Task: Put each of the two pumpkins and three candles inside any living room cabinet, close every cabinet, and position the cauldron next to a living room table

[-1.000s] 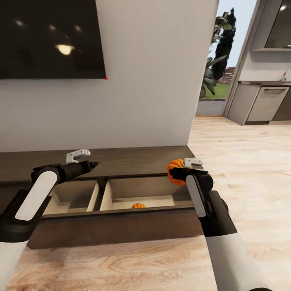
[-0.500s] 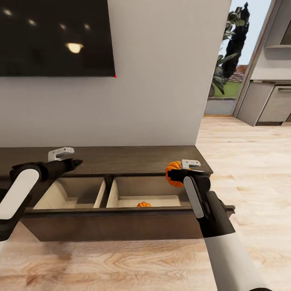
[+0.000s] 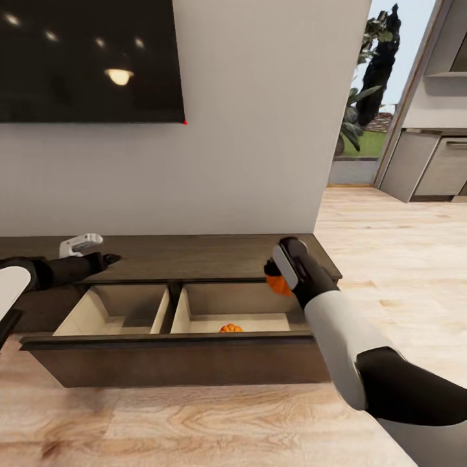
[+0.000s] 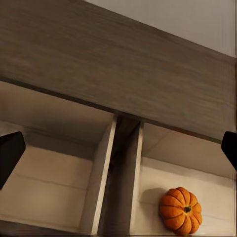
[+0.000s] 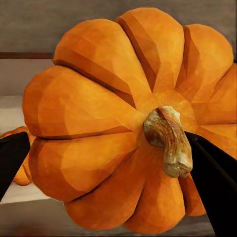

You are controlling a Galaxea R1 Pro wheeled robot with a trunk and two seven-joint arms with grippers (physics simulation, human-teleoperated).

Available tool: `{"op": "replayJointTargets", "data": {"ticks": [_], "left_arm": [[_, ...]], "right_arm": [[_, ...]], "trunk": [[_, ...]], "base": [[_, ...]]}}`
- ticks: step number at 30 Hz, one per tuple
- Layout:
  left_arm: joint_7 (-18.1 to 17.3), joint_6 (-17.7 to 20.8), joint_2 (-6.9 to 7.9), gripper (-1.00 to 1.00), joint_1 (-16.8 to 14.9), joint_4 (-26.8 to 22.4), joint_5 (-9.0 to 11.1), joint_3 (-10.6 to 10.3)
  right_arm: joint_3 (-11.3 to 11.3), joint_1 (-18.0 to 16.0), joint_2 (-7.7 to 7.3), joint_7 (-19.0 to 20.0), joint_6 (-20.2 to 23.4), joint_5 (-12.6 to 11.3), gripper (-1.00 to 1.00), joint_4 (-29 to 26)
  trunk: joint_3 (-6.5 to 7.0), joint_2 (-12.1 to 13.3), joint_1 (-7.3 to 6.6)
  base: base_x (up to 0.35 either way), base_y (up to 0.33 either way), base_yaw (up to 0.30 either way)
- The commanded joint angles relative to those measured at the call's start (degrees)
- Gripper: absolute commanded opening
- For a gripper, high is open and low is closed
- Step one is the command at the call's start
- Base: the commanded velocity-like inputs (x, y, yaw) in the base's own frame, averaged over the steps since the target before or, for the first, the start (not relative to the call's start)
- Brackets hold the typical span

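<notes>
Pale-lined open drawer [image 3: 214, 321] of the cabinet [image 3: 194, 256] below: one pumpkin [image 3: 230, 328] lying inside. Right gripper [image 3: 275, 277] pinched around the second pumpkin [image 3: 280, 286] over that compartment. Left gripper [image 3: 107, 258] spread, holding nothing, above the cabinet top.

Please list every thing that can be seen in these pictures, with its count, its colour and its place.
pumpkins: two, bright orange; held pumpkin in the right gripper above the open drawer's right compartment, lying pumpkin on the floor of that compartment.
cabinet: one, dark brown, low and long against the wall.
open drawer: one, dark front, pale inside, two compartments, left one empty.
screen: one, black, on the wall above the cabinet.
wall: pale grey.
floor: light wood.
kitchen units: grey, far right.
plant: dark green, outside the opening.
left gripper: black, above the cabinet's left part, open.
right gripper: black, shut on the held pumpkin.
</notes>
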Motion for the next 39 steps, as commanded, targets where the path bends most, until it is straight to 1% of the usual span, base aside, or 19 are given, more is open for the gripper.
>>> {"op": "replayJointTargets", "data": {"ticks": [1, 2, 4, 6, 8, 12, 15, 17, 20, 22, 24, 26, 30, 35, 37, 39], "left_arm": [[0.7, -0.1, 0.35, 1.00, -0.1, -0.1, 1.4, -0.1], [0.9, -0.1, 0.53, 1.00, -0.1, -0.1, 2.0, -0.1], [1.8, -0.1, 0.81, 1.00, -0.1, -0.1, 2.7, -0.1], [2.1, -0.1, 0.87, 1.00, -0.1, -0.1, 2.9, -0.1], [2.2, -0.2, 0.90, 1.00, -0.1, -0.1, 3.1, -0.1], [2.3, -0.2, 0.88, 1.00, -0.1, -0.1, 3.2, -0.1], [2.3, -0.2, 1.00, 1.00, -0.1, -0.1, 3.2, -0.1], [2.3, -0.2, 1.54, 1.00, -0.1, -0.1, 3.5, -0.1], [2.3, -0.2, 1.99, 1.00, -0.1, -0.1, 5.9, -0.1], [2.4, -0.3, 2.25, 1.00, -0.1, -0.1, 8.3, 0.0], [2.4, -0.3, 2.52, 1.00, -0.1, -0.1, 9.4, 0.0], [2.4, -0.3, 2.68, 1.00, -0.1, -0.1, 9.9, 0.0], [2.4, -0.4, 2.88, 1.00, -0.1, -0.1, 10.3, 0.0], [2.4, -0.4, 2.97, 1.00, -0.1, -0.1, 10.4, 0.1], [2.4, -0.4, 2.95, 1.00, -0.1, -0.1, 10.4, 1.1], [2.5, -0.4, 2.90, 1.00, -0.1, -0.1, 10.5, 1.9]], "right_arm": [[0.1, -0.9, 0.00, -0.6, 0.0, -1.1, -1.00, 1.8], [0.1, -1.5, 0.00, -0.6, 0.0, -1.8, -1.00, 3.1], [0.0, -2.2, 0.00, -0.6, 0.0, -3.9, -1.00, 5.6], [-0.1, -2.3, 0.00, -0.6, 0.0, -4.6, -1.00, 6.8], [-1.0, -2.4, 0.00, -0.6, -0.1, -5.2, -1.00, 8.8], [-3.7, -2.4, 0.00, -0.6, 0.0, -5.4, -1.00, 11.9], [-4.1, -2.4, 0.00, -0.6, -0.1, -5.4, -1.00, 13.2], [-4.2, -2.4, 0.00, -0.6, -0.5, -5.5, -1.00, 13.4], [-4.3, -2.4, 0.00, -0.6, -1.1, -5.5, -1.00, 13.5], [-4.3, -2.4, 0.00, -0.6, -1.5, -5.5, -1.00, 13.5], [-4.3, -2.4, 0.00, -0.6, -1.9, -5.5, -1.00, 13.5], [-4.3, -2.4, 0.00, -0.5, -2.7, -5.5, -1.00, 13.5], [-4.2, -2.3, 0.00, -0.4, -3.7, -5.5, -1.00, 13.5], [-4.3, -2.3, 0.00, -0.4, -3.9, -5.5, -1.00, 13.6], [-4.2, -2.3, 0.00, -0.4, -4.1, -5.5, -1.00, 13.6], [-4.2, -2.3, 0.00, -0.3, -4.2, -5.5, -1.00, 13.7]], "trunk": [[-0.06, 0.0, -0.01], [-0.06, 0.0, -0.01], [-0.06, 0.0, -0.01], [-0.06, 0.0, -0.01], [-0.06, 0.0, -0.01], [-0.06, 0.0, -0.01], [-0.06, 0.0, -0.01], [-0.06, 0.0, -0.01], [-0.06, 0.0, -0.01], [-0.06, 0.0, -0.01], [-0.06, 0.0, -0.01], [-0.06, 0.0, -0.01], [-0.06, 0.0, -0.01], [-0.06, 0.0, -0.01], [-0.06, 0.0, -0.01], [-0.50, -0.1, 0.04]], "base": [[0.000, 0.000, 0.000], [0.000, 0.000, 0.000], [0.000, 0.000, 0.000], [0.000, 0.000, 0.000], [0.000, 0.000, 0.000], [0.000, 0.000, 0.000], [0.000, 0.000, 0.000], [0.000, 0.000, 0.000], [0.000, 0.000, 0.000], [0.000, 0.000, 0.000], [0.000, 0.000, 0.000], [0.000, 0.000, 0.000], [0.000, 0.000, 0.000], [0.000, 0.000, 0.000], [0.000, 0.000, 0.000], [0.000, 0.000, 0.000]]}}
